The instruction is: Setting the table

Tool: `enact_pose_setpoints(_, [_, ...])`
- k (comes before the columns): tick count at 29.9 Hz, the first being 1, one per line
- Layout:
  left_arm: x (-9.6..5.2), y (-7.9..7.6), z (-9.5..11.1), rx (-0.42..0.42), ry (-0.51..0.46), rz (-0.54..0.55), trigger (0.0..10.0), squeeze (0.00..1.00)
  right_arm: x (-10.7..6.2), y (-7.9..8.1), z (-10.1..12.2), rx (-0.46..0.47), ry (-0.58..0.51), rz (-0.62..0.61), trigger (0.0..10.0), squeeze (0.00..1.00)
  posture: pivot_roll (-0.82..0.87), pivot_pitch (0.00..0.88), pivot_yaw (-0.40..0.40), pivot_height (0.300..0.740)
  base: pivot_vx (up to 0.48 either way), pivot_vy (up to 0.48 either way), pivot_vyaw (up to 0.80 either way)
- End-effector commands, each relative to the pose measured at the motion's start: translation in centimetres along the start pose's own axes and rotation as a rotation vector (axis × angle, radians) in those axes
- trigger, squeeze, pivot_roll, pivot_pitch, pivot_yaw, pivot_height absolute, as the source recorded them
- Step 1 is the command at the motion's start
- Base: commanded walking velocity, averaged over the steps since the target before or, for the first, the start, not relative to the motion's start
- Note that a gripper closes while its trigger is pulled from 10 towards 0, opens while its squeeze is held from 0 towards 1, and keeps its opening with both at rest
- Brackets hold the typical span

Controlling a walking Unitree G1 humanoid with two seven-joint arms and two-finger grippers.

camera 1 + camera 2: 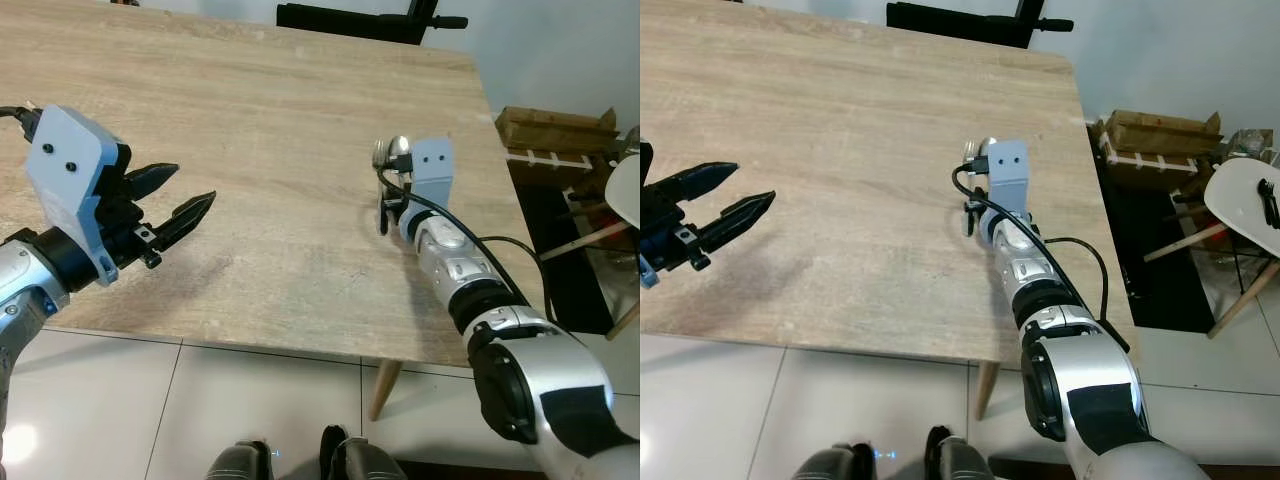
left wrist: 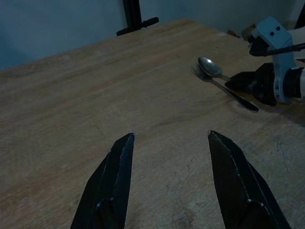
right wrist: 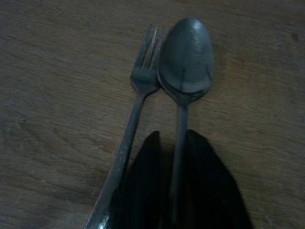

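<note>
On the pale wooden table (image 1: 260,150), the right gripper (image 3: 170,191) straddles the silver spoon (image 3: 185,62); the metal fork (image 3: 138,90) touches it. The left gripper (image 2: 167,157) hovers well apart, fingers spread.

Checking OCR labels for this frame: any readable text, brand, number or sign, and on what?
None readable.
Spoon and fork: no stamp or brand visible on them.
Cardboard box beside the table: no print legible.
Left gripper and right gripper: blue mounts plain, no markings.
</note>
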State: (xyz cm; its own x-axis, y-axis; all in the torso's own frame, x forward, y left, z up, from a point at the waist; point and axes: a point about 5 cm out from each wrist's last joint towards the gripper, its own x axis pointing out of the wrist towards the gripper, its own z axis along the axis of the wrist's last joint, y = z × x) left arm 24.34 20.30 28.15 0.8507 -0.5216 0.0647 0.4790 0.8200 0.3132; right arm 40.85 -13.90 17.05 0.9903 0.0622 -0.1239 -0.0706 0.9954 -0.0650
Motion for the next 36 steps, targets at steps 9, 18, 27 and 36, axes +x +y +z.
enact_pose_setpoints(9, [0.5, 0.1, -0.1, 0.01, -0.007, 0.008, 10.0, 0.0, -0.2, -0.9, -1.3, 0.039, 0.065, -0.028, 0.0, 0.0, 0.18, 0.125, -0.02, 0.74, 0.0, 0.0, 0.0])
enact_pose_setpoints(18, [1.1, 0.2, -0.4, 0.001, -0.024, 0.031, 10.0, 0.0, 0.1, -2.2, 2.6, 0.131, -0.135, -0.071, 10.0, 0.0, 0.16, 0.097, -0.025, 0.74, 0.0, 0.0, 0.0])
enact_pose_setpoints(27, [2.5, 0.1, -1.7, -0.014, -0.023, 0.052, 10.0, 0.0, -1.7, -2.2, 5.7, 0.181, -0.374, 0.011, 10.0, 0.0, 0.07, 0.049, -0.008, 0.74, 0.0, 0.0, 0.0])
enact_pose_setpoints(36, [4.3, -0.2, -3.0, -0.042, -0.022, 0.148, 10.0, 0.0, -5.6, -2.8, 5.2, 0.288, -0.463, -0.068, 10.0, 0.0, 0.0, 0.032, -0.004, 0.74, 0.0, 0.0, 0.0])
